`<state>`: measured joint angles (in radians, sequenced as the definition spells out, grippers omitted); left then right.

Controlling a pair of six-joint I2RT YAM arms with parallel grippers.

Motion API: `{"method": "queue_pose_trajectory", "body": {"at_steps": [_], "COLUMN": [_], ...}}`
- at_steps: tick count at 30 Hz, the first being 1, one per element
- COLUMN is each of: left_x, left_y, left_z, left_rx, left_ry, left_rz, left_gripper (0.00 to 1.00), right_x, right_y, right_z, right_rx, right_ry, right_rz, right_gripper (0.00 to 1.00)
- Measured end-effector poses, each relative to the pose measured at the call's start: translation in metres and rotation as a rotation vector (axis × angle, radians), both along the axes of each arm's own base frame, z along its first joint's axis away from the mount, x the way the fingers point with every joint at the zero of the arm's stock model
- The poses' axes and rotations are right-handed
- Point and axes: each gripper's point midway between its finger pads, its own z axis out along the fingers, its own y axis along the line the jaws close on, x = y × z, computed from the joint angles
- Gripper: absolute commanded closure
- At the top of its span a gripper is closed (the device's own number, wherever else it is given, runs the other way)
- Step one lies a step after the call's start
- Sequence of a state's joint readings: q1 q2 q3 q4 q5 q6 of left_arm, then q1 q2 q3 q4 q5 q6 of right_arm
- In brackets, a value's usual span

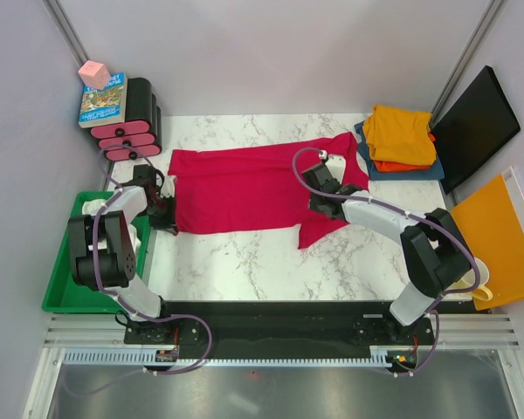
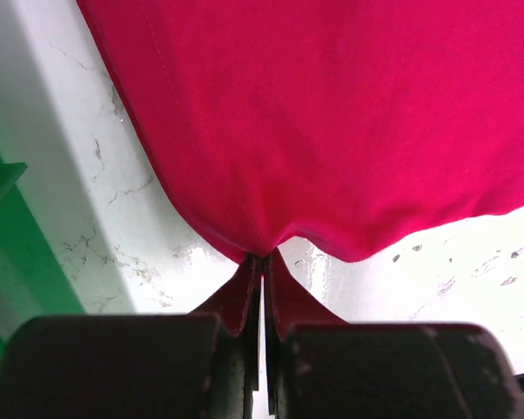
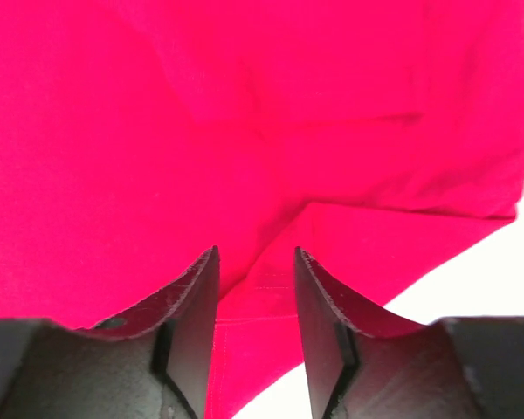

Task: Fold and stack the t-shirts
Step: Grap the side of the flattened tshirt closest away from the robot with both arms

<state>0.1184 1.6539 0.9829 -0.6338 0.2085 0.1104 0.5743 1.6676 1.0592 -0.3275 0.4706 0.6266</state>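
Note:
A crimson-red t-shirt point(image 1: 244, 188) lies spread flat across the marble table point(image 1: 244, 262). My left gripper point(image 1: 168, 212) sits at the shirt's left edge and is shut on a pinch of the red cloth point(image 2: 332, 131); in the left wrist view the cloth puckers into the closed gripper point(image 2: 264, 257). My right gripper point(image 1: 317, 194) hovers low over the shirt's right part, near the sleeve. It is open point(image 3: 256, 253), with a stitched red hem point(image 3: 253, 297) lying between its fingers, ungripped. A folded yellow-orange t-shirt point(image 1: 400, 131) tops an orange one point(image 1: 402, 164) and a blue one point(image 1: 371, 166) at the back right.
Pink-and-black stacked cases point(image 1: 135, 127) stand at the back left beside a book point(image 1: 103, 100) with a pink cube on it. A green bin point(image 1: 61, 288) lies left of the table. A black panel point(image 1: 476, 127) and a flat orange board point(image 1: 498, 244) lie to the right.

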Motion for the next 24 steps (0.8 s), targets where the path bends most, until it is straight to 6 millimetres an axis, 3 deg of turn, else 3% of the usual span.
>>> {"method": "queue_pose_trajectory", "body": {"at_steps": [6,15,24], "left_x": [0.0,0.0,0.0], "left_y": [0.0,0.0,0.0], "left_z": [0.0,0.0,-0.001], "left_rx": [0.0,0.0,-0.001], "left_ry": [0.0,0.0,0.005], "left_rz": [0.0,0.0,0.0], "left_gripper": [0.98,0.98,0.98], "right_x": [0.002,-0.02,-0.024], "right_y": [-0.009,-0.024,-0.019], "right_z": [0.01,-0.015,-0.018], "right_rx": [-0.017,-0.049,-0.023], "right_ry": [-0.022,0.052,0.069], "right_rz": [-0.015,-0.033,-0.023], "right_gripper": [0.5,0.5,0.57]}}
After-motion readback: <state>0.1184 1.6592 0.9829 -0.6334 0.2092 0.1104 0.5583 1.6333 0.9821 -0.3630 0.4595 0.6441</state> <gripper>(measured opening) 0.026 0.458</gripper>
